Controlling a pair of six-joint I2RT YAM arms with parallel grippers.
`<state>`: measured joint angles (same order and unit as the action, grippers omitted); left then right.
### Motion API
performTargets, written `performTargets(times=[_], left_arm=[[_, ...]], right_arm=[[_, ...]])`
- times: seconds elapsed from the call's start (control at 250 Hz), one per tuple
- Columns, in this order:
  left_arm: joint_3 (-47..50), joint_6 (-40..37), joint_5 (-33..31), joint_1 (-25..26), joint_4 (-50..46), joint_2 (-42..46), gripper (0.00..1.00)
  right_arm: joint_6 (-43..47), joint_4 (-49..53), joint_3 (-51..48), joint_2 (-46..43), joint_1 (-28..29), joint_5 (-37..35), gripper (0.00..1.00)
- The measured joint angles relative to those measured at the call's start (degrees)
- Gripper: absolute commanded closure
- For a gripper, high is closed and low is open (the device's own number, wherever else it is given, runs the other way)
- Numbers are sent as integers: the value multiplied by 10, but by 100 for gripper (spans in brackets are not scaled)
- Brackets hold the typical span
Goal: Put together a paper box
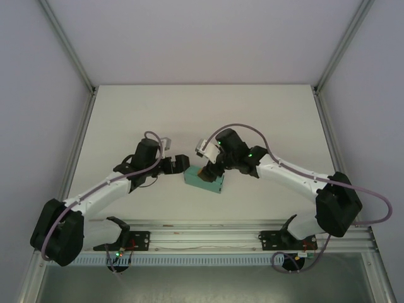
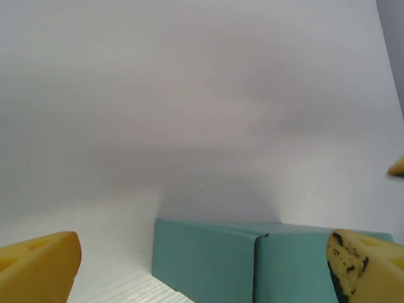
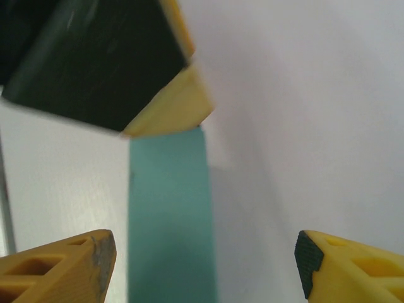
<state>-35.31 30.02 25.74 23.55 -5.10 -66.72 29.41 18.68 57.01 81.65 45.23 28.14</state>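
Note:
The paper box (image 1: 205, 181) is a small teal folded box lying on the white table between both arms. My left gripper (image 1: 182, 163) stands open at the box's left end. In the left wrist view the box (image 2: 252, 259) sits low between the wide-apart yellow fingers (image 2: 38, 265) of that gripper (image 2: 202, 278), with a seam down its near face. My right gripper (image 1: 212, 172) hovers open over the box from the right. In the right wrist view the box (image 3: 167, 214) runs between the spread fingers (image 3: 353, 265) of the right gripper (image 3: 205, 268), nearer the left one, with a gap on each side.
The left gripper's black-and-yellow finger (image 3: 101, 63) reaches the box's far end in the right wrist view. A yellow tip of the right gripper (image 2: 398, 166) pokes in at the left wrist view's right edge. White walls and metal frame posts (image 1: 69, 57) enclose the table (image 1: 202, 113).

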Motion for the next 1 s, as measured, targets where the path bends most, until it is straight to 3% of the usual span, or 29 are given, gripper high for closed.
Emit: performTargets(times=[0.204,0.42,0.608,0.676,0.839,0.999], left_arm=[[-35,-3,-85,-1,-46,21,0],[-36,-10,-121,-7,-72,22,0],[-36,-13,-136,-12,-78,31,0],[-36,-14,-142,-14,-80,35,0],[-35,-14,-157,-16,-84,39,0],[-31,-14,-172,-16,-86,51,0]], right_arm=[[-3,41,0,3,33,-33,26],[0,61,1,40,40,-87,31],[13,83,22,81,52,-118,51],[13,83,33,91,55,-138,53],[24,70,48,106,56,-217,62],[71,30,66,141,59,-332,56]])
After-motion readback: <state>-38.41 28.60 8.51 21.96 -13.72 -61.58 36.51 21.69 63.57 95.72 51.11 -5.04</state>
